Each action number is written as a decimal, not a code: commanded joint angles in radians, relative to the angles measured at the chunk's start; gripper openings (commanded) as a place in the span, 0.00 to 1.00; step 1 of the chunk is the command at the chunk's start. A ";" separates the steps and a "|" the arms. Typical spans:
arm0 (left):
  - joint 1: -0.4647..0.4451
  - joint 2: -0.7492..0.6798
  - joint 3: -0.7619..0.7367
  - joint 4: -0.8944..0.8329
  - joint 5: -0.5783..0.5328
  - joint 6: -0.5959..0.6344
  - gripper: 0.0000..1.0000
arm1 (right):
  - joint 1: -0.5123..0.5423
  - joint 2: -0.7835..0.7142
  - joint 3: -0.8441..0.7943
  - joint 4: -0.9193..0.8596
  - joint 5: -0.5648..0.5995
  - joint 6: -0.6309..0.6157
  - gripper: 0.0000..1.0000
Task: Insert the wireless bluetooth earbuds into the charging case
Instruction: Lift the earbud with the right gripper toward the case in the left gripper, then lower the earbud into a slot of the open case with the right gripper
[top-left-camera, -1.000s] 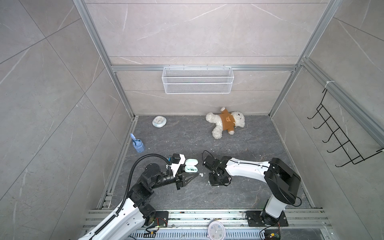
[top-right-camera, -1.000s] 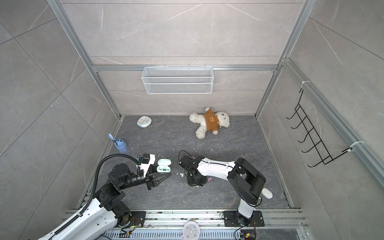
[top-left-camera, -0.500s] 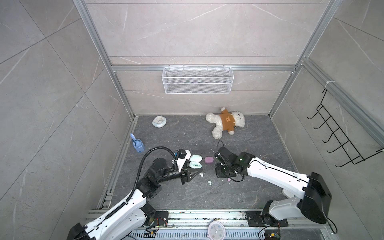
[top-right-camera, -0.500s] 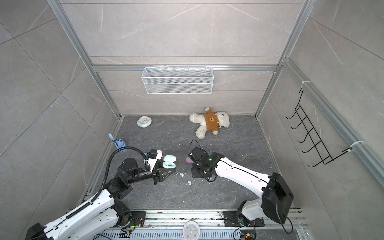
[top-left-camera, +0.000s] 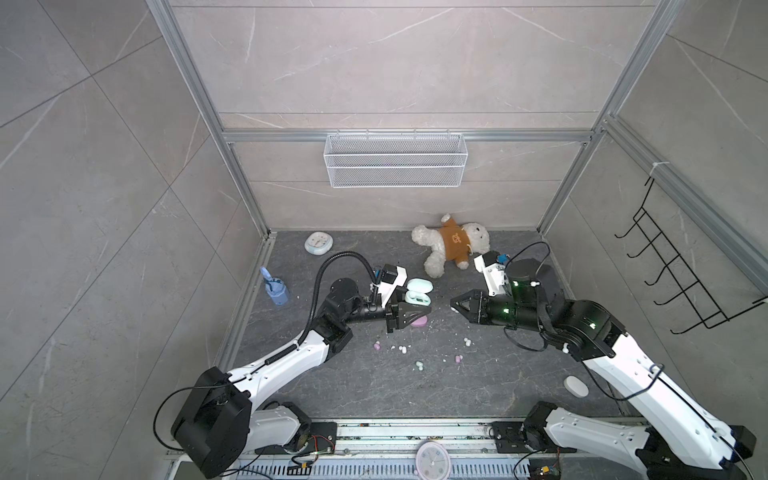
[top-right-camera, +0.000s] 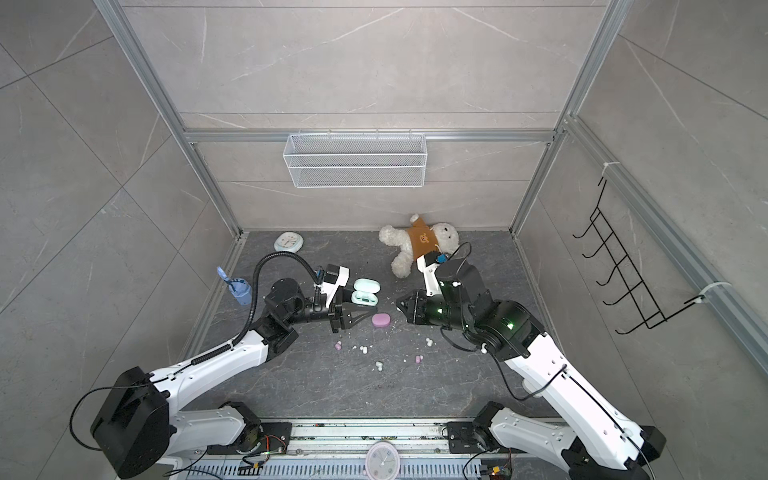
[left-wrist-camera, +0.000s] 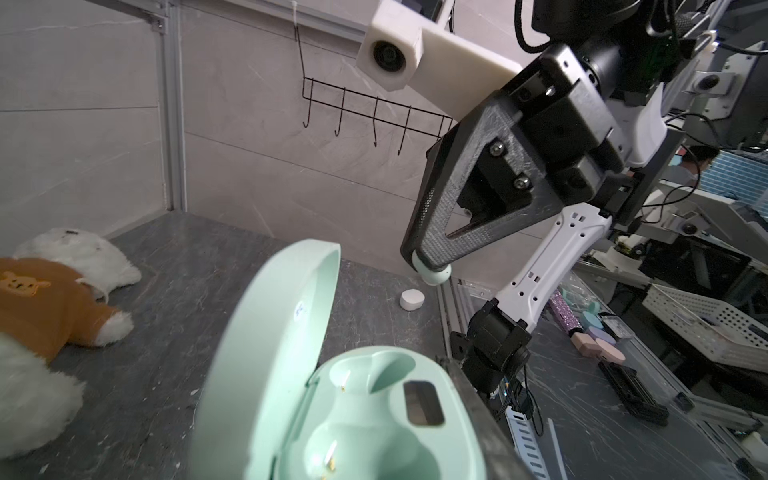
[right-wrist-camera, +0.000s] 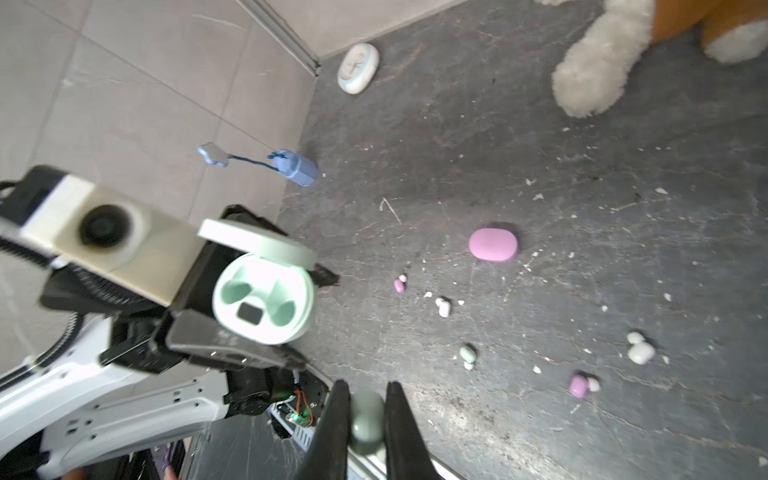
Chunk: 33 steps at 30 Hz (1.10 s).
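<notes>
My left gripper (top-left-camera: 419, 306) is shut on the base of the mint charging case (top-left-camera: 419, 287), held off the floor with its lid open. Both sockets of the case (left-wrist-camera: 365, 419) are empty. My right gripper (top-left-camera: 454, 302) faces it across a short gap, shut on a mint earbud (right-wrist-camera: 366, 420), which also shows at its tip in the left wrist view (left-wrist-camera: 433, 276). Loose earbuds lie on the floor below: pink (top-left-camera: 377, 345), white (top-left-camera: 402, 349), mint (top-left-camera: 419, 365), pink (top-left-camera: 458, 359), white (top-left-camera: 468, 342).
A closed pink case (top-right-camera: 381, 320) lies under the left gripper. A white case (top-left-camera: 576, 386) sits by the right arm. A teddy bear (top-left-camera: 451, 245), a small clock (top-left-camera: 318, 242) and a blue bottle (top-left-camera: 275, 291) lie further back. White crumbs litter the floor.
My right gripper has risen almost straight up off the floor. My left gripper has carried the open case up and toward the middle.
</notes>
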 joint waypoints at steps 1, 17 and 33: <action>0.002 0.041 0.081 0.158 0.115 -0.043 0.17 | -0.005 -0.008 0.056 0.022 -0.110 -0.034 0.14; -0.006 0.083 0.107 0.255 0.176 -0.121 0.19 | -0.006 0.076 0.084 0.194 -0.242 -0.001 0.13; -0.024 0.052 0.090 0.252 0.187 -0.115 0.19 | -0.014 0.087 0.073 0.207 -0.236 0.011 0.14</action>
